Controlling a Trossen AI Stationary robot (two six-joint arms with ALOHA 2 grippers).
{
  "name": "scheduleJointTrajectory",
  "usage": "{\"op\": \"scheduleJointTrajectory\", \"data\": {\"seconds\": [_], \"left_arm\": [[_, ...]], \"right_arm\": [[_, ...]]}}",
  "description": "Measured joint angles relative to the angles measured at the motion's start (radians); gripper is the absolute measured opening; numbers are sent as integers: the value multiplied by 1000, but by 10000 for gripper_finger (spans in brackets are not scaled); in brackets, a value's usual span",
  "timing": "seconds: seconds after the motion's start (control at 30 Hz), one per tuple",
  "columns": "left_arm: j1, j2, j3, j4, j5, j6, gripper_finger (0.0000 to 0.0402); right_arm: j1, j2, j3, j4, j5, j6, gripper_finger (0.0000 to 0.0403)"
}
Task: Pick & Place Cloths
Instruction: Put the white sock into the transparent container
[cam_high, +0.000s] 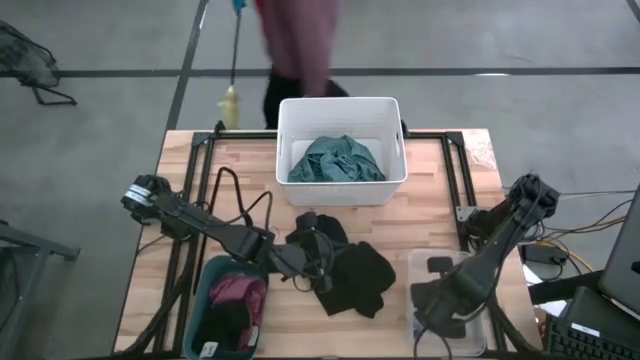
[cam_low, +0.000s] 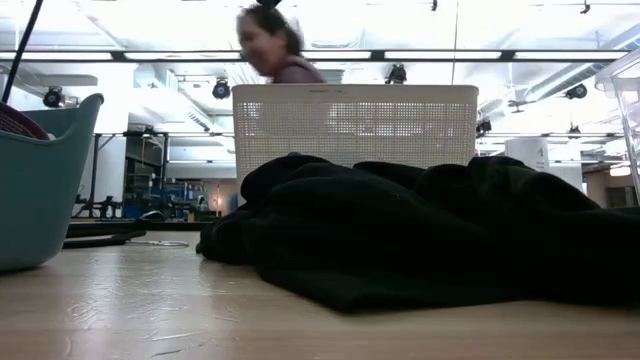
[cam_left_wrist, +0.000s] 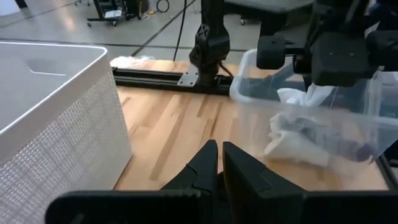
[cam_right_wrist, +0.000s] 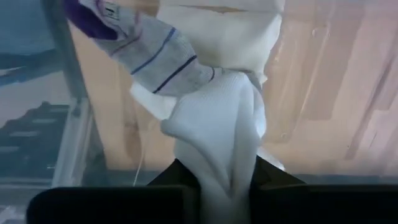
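Black cloth (cam_low: 420, 235) sprawls mid-table, awaiting its turn.
Left to right: maroon-pink cloth (cam_high: 236, 294) fills the teal tub (cam_high: 203, 297); left gripper (cam_left_wrist: 219, 168), clenched empty, hovers above the black cloth; teal cloth (cam_high: 336, 160) lies in the white basket (cam_high: 341, 110); right gripper (cam_right_wrist: 219, 180) grasps a white sock (cam_right_wrist: 217, 130) from the clear bin (cam_high: 479, 338). Wooden table (cam_high: 430, 215), a person (cam_high: 300, 45) behind.

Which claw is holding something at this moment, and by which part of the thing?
The right claw pinches a white knitted sock by one bunched end. The left claw is shut and holds nothing.
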Motion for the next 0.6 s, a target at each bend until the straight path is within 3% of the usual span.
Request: {"op": "scheduleJointTrajectory", "data": {"seconds": [0.27, 0.4, 0.6], "left_arm": [[1, 0, 0, -155, -1, -86, 30], [1, 0, 0, -210, -1, -151, 30], [0, 0, -1, -217, -1, -154, 30]], "right_arm": [[-3, 20, 0, -23, 73, 61, 99], [-6, -14, 7, -36, 132, 101, 136], [-6, -88, 16, -58, 137, 142, 191]]}}
